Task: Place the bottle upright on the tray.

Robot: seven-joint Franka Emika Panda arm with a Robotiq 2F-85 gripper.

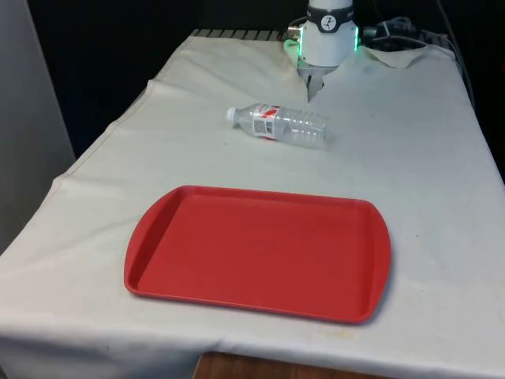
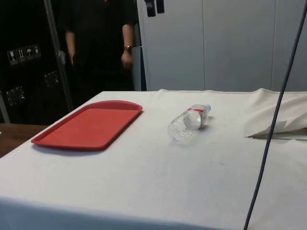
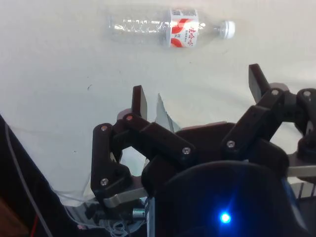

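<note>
My black two-finger gripper (image 3: 197, 94) hangs with its fingers (image 3: 139, 101) spread wide, holding nothing. The clear plastic bottle with a red label and white cap (image 1: 280, 124) lies on its side above the frame's centre, apart from the empty red plastic tray (image 1: 260, 251) in the lower middle.

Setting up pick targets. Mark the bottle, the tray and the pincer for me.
bottle (image 1: 280, 125): front view, on the clear body beside the red label.
tray (image 1: 260, 249): front view, on its bare red floor.
pincer (image 3: 200, 94): wrist view, midway between the two open fingertips.
</note>
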